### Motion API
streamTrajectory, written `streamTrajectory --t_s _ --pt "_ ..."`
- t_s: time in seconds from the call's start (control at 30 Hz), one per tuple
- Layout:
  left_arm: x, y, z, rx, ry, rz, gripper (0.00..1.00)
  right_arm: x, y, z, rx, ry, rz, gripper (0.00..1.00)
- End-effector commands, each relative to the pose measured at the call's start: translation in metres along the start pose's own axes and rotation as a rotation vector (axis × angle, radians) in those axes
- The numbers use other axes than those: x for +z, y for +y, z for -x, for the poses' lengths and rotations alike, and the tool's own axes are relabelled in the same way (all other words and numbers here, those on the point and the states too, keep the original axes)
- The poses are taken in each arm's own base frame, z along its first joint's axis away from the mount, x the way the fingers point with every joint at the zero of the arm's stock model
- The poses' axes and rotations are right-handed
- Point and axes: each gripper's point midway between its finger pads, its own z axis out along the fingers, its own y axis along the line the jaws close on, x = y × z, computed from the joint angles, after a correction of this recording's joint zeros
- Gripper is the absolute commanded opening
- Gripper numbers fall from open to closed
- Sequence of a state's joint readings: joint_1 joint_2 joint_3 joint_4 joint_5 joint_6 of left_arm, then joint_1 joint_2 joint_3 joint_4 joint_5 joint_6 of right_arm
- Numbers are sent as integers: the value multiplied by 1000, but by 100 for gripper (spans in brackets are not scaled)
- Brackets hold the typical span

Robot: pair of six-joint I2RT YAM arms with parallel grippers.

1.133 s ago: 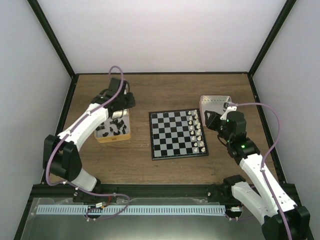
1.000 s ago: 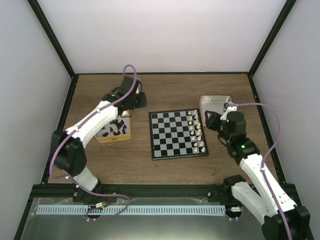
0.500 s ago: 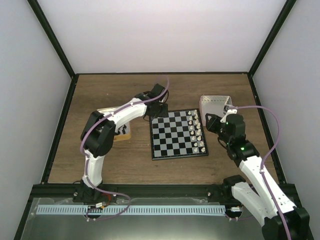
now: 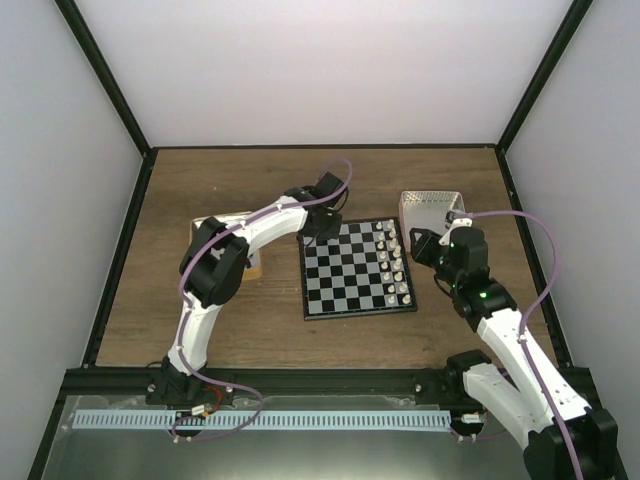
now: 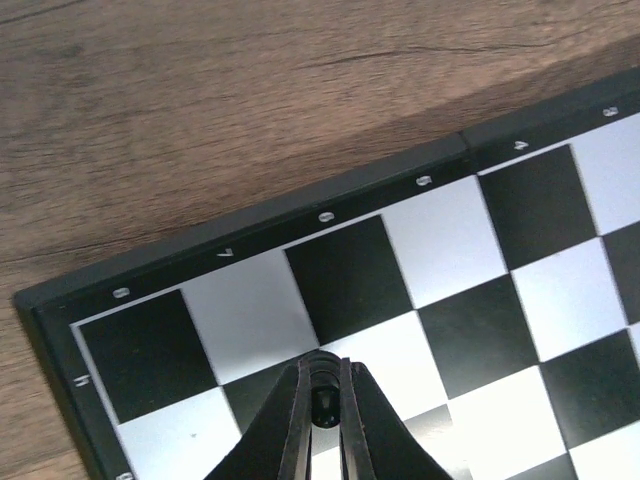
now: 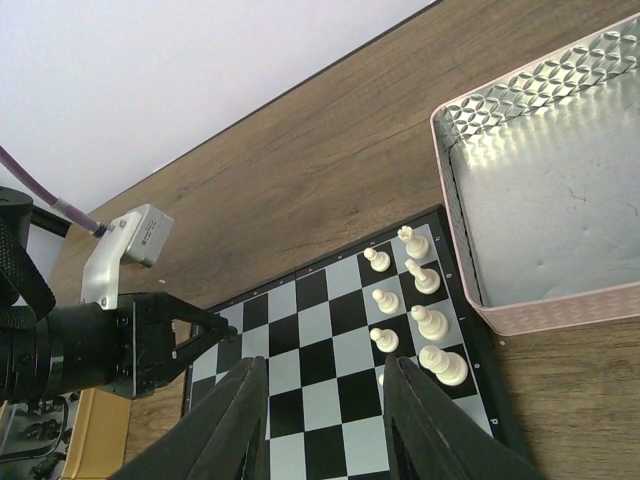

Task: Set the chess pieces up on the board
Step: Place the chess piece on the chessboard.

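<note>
1. Slippage is the nearest risk. A black piece [image 5: 322, 405] is pinched between the clenched tips of the left gripper [image 5: 322, 375], and it could be twisted or dropped if the hold is eased too high.
2. Directly beneath those jaws the corner squares of the board [image 5: 450, 240] are seen. The piece could be set astride a line, or toppled, if the fingers are parted unevenly.
3. Only a dark sliver is shown between the jaws, so the kind of piece cannot be told. The gap from jaws to board cannot be judged either.
4. The right gripper [image 6: 322, 365] is partly open, with nothing between its jaws.
5. White pieces [image 6: 430, 320] stand just ahead of the right jaws and to their right. They could be knocked over if that gripper is lowered or swung.
6. Beyond the right jaws, a silver tin [image 6: 560, 200] is cut off by the frame edge.
7. Well behind the left jaws, a yellow tin [image 4: 252, 264] is mostly hidden by the left arm [image 4: 265, 218], so its contents cannot be counted.
</note>
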State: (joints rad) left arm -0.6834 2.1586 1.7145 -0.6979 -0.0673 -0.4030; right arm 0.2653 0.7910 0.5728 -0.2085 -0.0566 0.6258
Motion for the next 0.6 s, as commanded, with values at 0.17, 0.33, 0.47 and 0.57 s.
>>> streamTrajectory --t_s 0.17,0.33,0.47,0.57 --pt "7 15 3 33 -7 104 8 3 5 -1 8 7 19 33" --pt "14 21 6 37 -7 140 8 2 4 0 10 5 16 33" --pt "18 23 8 37 -8 150 9 1 4 0 6 5 14 33" --pt "19 23 8 37 -8 149 9 1 4 0 6 5 13 33"
